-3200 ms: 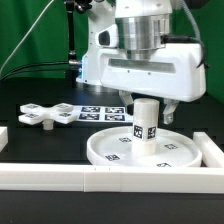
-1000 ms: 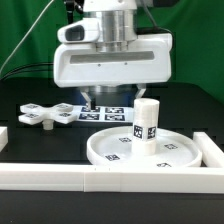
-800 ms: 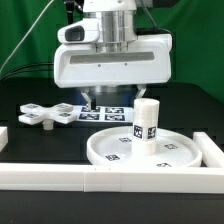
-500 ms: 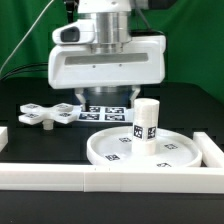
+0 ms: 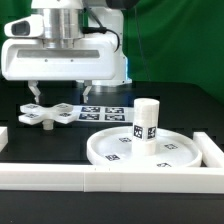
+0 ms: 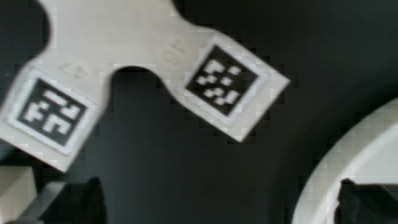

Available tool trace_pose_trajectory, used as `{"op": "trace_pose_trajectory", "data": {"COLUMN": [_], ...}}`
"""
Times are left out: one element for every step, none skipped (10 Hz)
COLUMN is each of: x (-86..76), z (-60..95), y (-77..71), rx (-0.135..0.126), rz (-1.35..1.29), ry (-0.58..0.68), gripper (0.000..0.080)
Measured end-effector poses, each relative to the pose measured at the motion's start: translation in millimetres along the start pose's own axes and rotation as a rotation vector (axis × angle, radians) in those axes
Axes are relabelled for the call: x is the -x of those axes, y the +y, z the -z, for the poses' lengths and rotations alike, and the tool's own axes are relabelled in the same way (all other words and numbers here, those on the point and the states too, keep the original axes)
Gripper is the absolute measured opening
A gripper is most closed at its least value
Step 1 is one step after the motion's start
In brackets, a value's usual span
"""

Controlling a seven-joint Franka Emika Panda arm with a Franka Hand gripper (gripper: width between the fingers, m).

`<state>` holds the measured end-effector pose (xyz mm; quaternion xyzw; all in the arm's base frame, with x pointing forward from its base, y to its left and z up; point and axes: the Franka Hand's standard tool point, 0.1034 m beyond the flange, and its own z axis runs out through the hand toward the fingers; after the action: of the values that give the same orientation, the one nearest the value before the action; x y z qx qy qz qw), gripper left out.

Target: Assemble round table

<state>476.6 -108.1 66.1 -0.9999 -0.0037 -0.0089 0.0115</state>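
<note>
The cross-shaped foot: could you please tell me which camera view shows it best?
The exterior view: it shows the cross-shaped foot whole, lying just below the open pincer. The wrist view shows the cross-shaped foot large but cropped: only two tagged arms.

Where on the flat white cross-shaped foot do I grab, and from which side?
I'd grip one arm of the flat white cross-shaped plastic foot across its narrow width, descending from above. It sits level on a short stem above the black table, so only its side edges offer opposing faces. The open pincer hangs over it.
</note>
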Motion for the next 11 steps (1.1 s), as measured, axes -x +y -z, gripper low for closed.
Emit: {"op": "trace_pose_trajectory", "data": {"x": [-0.2, 0.1, 1.3, 8.6, 19.4, 28.8, 33.1, 31.3, 31.1, 31.1, 27.9], "z": [-0.2, -0.4, -0.6, -1.9, -4.3, -7.5, -8.3, -7.9, -8.3, -8.8, -9.6], "y": [-0.6, -0.2, 1.5, 9.7, 18.7, 25.4, 32.2, 30.2, 28.9, 29.1, 29.4], "rx": [0.000, 0.000, 0.000, 0.007, 0.021, 0.027, 0.028, 0.028, 0.027, 0.030, 0.043], "rz": [0.002, 0.001, -0.010, -0.054, -0.099, -0.079, -0.071, -0.075, -0.069, -0.047, 0.072], "ry": [0.000, -0.001, 0.000, -0.002, 0.005, 0.001, -0.002, 0.000, -0.001, 0.000, 0.017], "gripper": [0.0648, 0.0648, 0.0648, 0.0648, 0.0648, 0.0648, 0.0648, 0.0648, 0.0648, 0.0648, 0.0648]}}
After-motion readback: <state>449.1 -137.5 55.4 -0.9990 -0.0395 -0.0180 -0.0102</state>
